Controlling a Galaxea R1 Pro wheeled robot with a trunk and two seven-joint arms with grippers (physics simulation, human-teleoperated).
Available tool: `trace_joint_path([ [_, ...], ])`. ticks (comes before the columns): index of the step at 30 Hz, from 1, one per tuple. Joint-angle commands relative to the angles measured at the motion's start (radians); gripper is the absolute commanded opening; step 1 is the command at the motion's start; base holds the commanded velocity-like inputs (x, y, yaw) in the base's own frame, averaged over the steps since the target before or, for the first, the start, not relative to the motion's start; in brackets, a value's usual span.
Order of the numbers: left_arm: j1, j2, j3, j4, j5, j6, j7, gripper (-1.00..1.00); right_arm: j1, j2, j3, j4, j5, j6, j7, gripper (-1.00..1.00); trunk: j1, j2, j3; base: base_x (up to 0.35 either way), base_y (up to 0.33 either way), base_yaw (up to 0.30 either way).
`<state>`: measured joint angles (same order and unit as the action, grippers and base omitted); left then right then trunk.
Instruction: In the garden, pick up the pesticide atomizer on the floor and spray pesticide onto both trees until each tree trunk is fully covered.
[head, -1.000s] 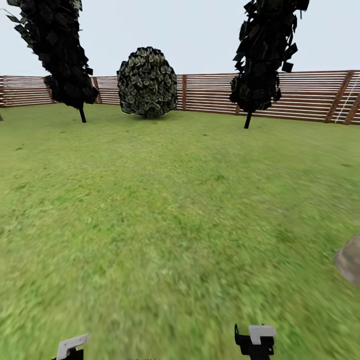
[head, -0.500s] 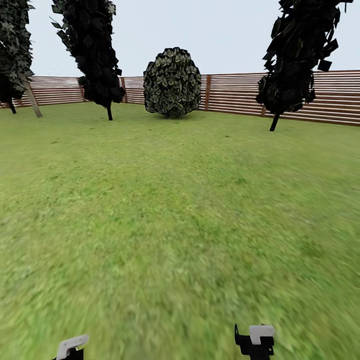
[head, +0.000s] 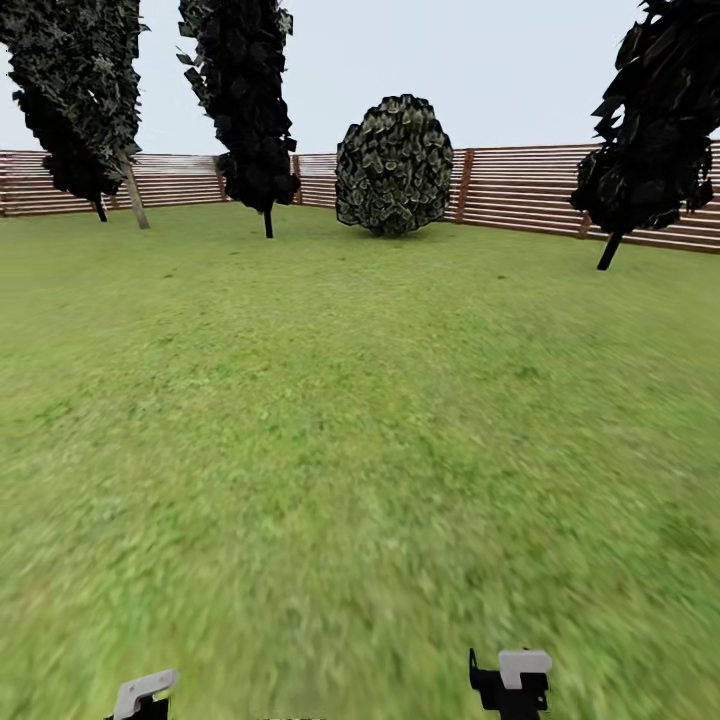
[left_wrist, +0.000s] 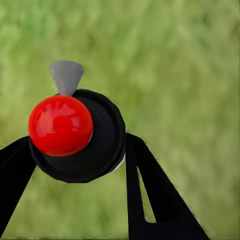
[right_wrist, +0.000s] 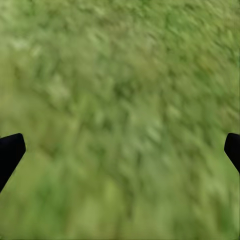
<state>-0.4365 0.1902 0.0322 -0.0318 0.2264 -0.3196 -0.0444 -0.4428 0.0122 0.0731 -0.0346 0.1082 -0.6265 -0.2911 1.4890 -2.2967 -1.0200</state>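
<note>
The pesticide atomizer, a small black bottle with a red ball and a grey nozzle, sits between the black fingers of my left gripper, which is shut on it above blurred grass. In the head view the left gripper and the right gripper peek in at the bottom edge. My right gripper is open, its dark fingertips far apart over the lawn. The trees with thick trunks are out of view.
Green lawn stretches ahead to a reddish-brown slat fence. Along it stand thin-stemmed dark conifers, another conifer, a round bush, and a dark tree on a pale leaning stem at far left.
The whole head view has swung left: bush, conifers and fence slid to the right, a further dark tree came in at left, and a grey-brown lump left the right edge. Both grippers look unchanged.
</note>
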Motion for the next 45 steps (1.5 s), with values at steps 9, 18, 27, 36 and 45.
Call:
trace_joint_path([
  [9, -0.001, -0.002, 0.003, 0.003, 0.005, -0.001, -0.005, -1.0, -0.001, 0.0, 0.007, 0.001, 0.007, 0.001, -0.01, 1.0, 0.0, 0.0, -0.001, 0.0, 0.0, 0.282],
  [18, -0.001, -0.002, 0.003, 0.003, 0.01, -0.003, -0.005, -1.0, -0.001, 0.0, 0.007, 0.001, 0.007, 0.001, -0.01, 1.0, 0.0, 0.0, -0.001, 0.0, 0.232, 0.282],
  [27, -0.001, -0.002, 0.003, 0.003, 0.008, -0.003, -0.005, -1.0, -0.001, 0.0, 0.007, 0.001, 0.007, 0.001, -0.01, 1.0, 0.0, 0.0, -0.001, 0.0, 0.122, 0.282],
  [36, -0.001, -0.001, 0.003, 0.003, 0.007, -0.004, -0.005, -1.0, -0.001, 0.0, 0.007, 0.001, 0.007, 0.001, -0.01, 1.0, 0.0, 0.0, -0.001, 0.0, 0.001, 0.282],
  [45, -0.001, 0.002, 0.007, 0.003, 0.009, -0.003, -0.005, -1.0, -0.001, 0.0, 0.007, 0.001, 0.007, 0.001, -0.01, 1.0, 0.0, 0.0, -0.001, 0.0, 0.0, 0.282],
])
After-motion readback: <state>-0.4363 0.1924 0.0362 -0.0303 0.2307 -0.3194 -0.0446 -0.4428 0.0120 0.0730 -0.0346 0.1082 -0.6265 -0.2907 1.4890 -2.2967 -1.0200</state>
